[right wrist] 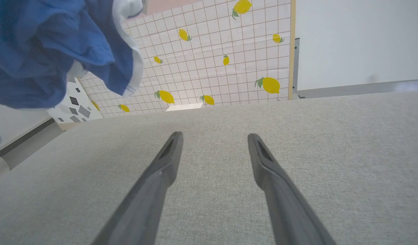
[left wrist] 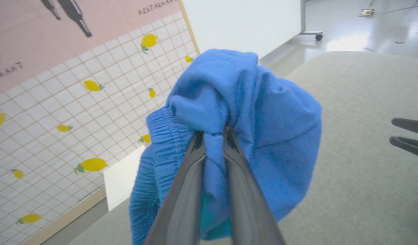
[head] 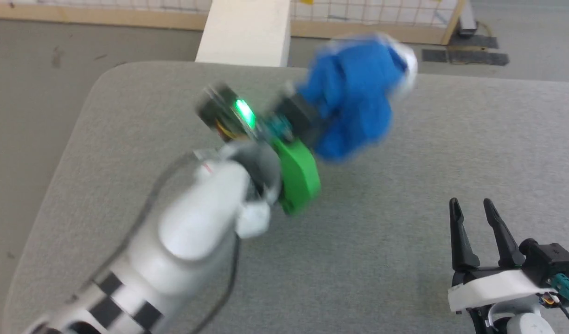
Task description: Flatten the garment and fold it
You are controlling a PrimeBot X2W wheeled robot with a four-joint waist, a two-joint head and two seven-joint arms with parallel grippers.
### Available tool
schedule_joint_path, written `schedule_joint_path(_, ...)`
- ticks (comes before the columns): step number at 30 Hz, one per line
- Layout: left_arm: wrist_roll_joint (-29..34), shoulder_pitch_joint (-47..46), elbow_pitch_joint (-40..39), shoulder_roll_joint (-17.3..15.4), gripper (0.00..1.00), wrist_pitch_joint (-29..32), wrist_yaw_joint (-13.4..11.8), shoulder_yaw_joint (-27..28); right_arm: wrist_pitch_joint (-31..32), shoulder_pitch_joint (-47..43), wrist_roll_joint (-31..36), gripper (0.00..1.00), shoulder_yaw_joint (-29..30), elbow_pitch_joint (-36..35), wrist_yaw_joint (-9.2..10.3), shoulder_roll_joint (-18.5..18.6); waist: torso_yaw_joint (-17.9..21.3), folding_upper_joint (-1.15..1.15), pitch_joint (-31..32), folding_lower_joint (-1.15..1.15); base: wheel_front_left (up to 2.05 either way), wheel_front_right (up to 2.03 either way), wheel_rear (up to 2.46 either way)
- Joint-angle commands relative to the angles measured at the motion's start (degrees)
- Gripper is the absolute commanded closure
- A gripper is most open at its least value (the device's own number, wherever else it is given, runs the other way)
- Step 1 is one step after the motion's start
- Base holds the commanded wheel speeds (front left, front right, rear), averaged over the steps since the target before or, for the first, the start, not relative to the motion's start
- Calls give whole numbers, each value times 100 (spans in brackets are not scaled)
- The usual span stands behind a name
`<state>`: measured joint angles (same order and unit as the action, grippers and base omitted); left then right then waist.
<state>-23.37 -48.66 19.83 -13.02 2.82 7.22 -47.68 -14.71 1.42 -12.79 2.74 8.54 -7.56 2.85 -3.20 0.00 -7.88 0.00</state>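
Observation:
The garment [head: 356,99] is a bunched royal-blue bundle with a white edge, lifted off the grey table [head: 405,195] near its far side. My left gripper [left wrist: 214,134] is shut on a fold of the garment [left wrist: 256,136] beside its gathered waistband; in the head view its fingertips are buried in the cloth. The garment [right wrist: 42,47] hangs at the upper left of the right wrist view, white stripe showing. My right gripper [head: 472,208] stands open over the table's near right part, nothing between its fingers [right wrist: 168,160].
The grey padded table has a rounded far-left corner. Beyond its far edge stand a white block [head: 245,32] and a tiled lemon-print panel [right wrist: 212,51]. Floor lies to the left of the table. The right gripper's fingertips [left wrist: 408,136] show at the left wrist view's right edge.

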Motion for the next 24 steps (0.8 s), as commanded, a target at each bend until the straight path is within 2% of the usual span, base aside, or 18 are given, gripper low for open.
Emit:
schedule_joint_path(1, -74, 204, 131, 84, 100, -73, 25, -281, -28, -50, -64, 0, 9, 6, 8, 3, 300, 0, 214, 0, 0, 0, 0)
schedule_joint_path(4, -367, 526, 560, 228, 100, -7, 25, -1094, -28, -93, -101, 0, 32, 8, 8, 3, 399, 0, 226, 0, 0, 0, 0)
schedule_joint_path(8, -905, 855, 1061, 390, 100, 340, 26, -1911, -29, -131, -142, 0, 75, -12, 8, 3, 437, 0, 216, 0, 0, 0, 0)
schedule_joint_path(11, -1435, 1002, 1371, 483, 100, 810, 26, -2228, -29, -142, -167, 0, 74, -9, 8, 3, 427, 0, 214, 0, 0, 0, 0)
schedule_joint_path(12, -1663, 1044, 1458, 524, 71, 933, 26, -2234, -29, -143, -181, 0, 76, -11, 8, 3, 410, 0, 213, 0, 0, 0, 0)
schedule_joint_path(13, -1784, 1034, 1507, 545, 3, 1013, 26, -2245, -29, -144, -190, 0, 78, -14, 8, 3, 389, 0, 214, 0, 0, 0, 0)
schedule_joint_path(14, -1910, 1001, 1558, 562, 0, 1071, 26, -2229, -29, -148, -202, 0, 79, -24, 8, 3, 356, 0, 221, 0, 0, 0, 0)
schedule_joint_path(18, -2575, 807, 1627, 534, 0, 1297, 26, -1844, -29, -178, -206, 0, 40, -33, 8, 3, 231, 0, 288, 0, 0, 0, 0)
schedule_joint_path(24, -3668, 753, 1174, 380, 0, 1044, -14, -724, -29, -229, -235, 0, 43, -12, 8, 3, 57, 0, 430, 0, 0, 0, 0)
